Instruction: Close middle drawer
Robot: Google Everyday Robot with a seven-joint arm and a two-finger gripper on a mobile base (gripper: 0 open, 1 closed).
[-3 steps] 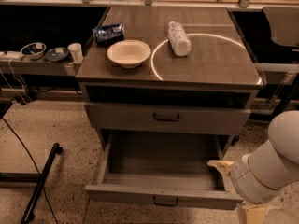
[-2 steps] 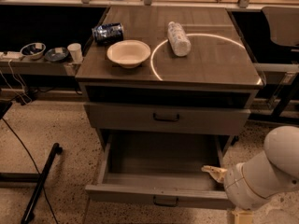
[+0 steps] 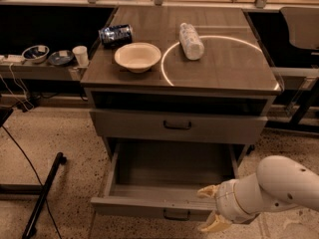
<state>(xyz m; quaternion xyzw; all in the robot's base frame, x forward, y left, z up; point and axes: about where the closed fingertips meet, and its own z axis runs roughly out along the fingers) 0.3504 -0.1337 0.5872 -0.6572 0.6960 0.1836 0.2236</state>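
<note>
One drawer of the grey cabinet (image 3: 99, 78) stands pulled far out toward the bottom of the frame: the middle drawer (image 3: 144, 206), a deep plain box whose bare floor shows and whose low front panel carries a small dark handle at its centre. Above it a taller drawer front (image 3: 124, 125), with a dark handle of its own, sits flush with the cabinet, and over that a dark open slot runs just beneath the top. The gripper (image 3: 210, 209) comes in from the lower right on a thick white arm (image 3: 284, 183) and sits at the right end of the open drawer's front panel. Its two cream fingers (image 3: 206, 191) are spread wide with nothing held, one tip over the panel's upper edge and the other lower down in front of the panel; whether either touches the panel I cannot tell. On the cabinet top a cream bowl (image 3: 138, 57) sits left of centre, with a blue can (image 3: 115, 34) on its side just behind it and a clear plastic bottle (image 3: 191, 40) lying across the upper left of a bright ring of light (image 3: 162, 68). At the left of the frame a low shelf (image 3: 30, 69) holds two small dark bowls (image 3: 35, 53) and a white cup (image 3: 79, 55). A black pole (image 3: 44, 195) lies on the speckled floor at lower left.
</note>
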